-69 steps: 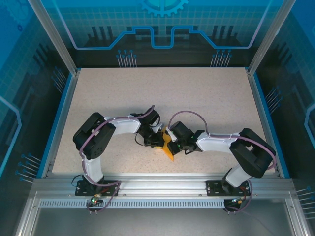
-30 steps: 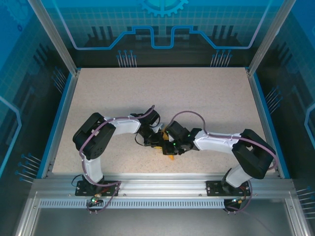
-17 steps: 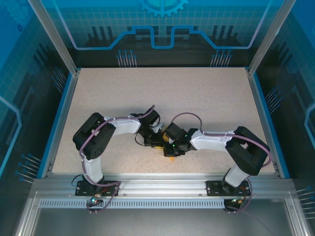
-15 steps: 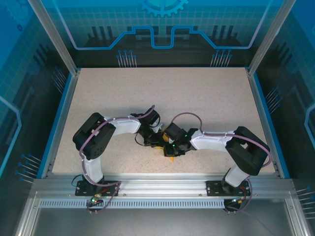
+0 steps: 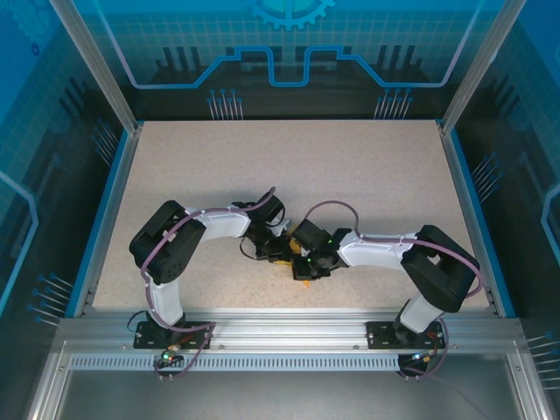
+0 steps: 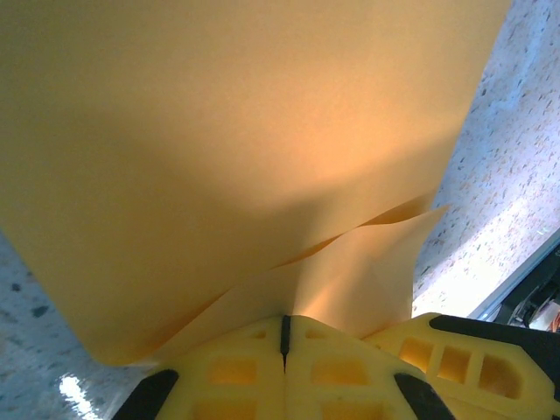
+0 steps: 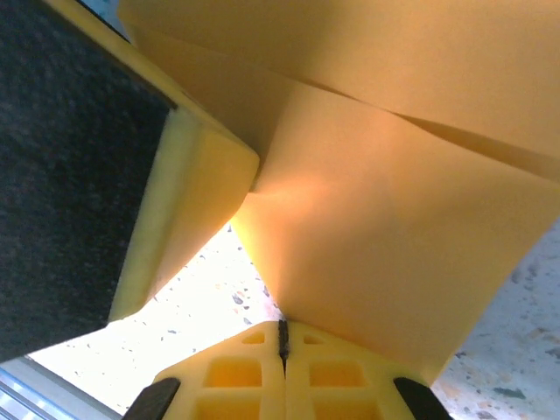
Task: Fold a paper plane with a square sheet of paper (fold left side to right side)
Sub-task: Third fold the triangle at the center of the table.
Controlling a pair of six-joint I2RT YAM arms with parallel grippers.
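The square sheet of paper is bright orange and lies folded in layers at the table's front middle, mostly hidden under both grippers. No paper plane shape can be made out. My left gripper is shut, its tips touching the folded upper flap, which lies over the larger sheet. My right gripper is shut too, its tips at the edge of the paper. The two grippers almost touch: a right finger shows in the left wrist view, a left finger in the right wrist view.
The speckled beige table stretches open behind the arms. A blue rim and metal posts border it, and an aluminium rail runs along the near edge.
My right gripper has slid over the paper toward the table's front, covering more of it. The left arm has stayed in place.
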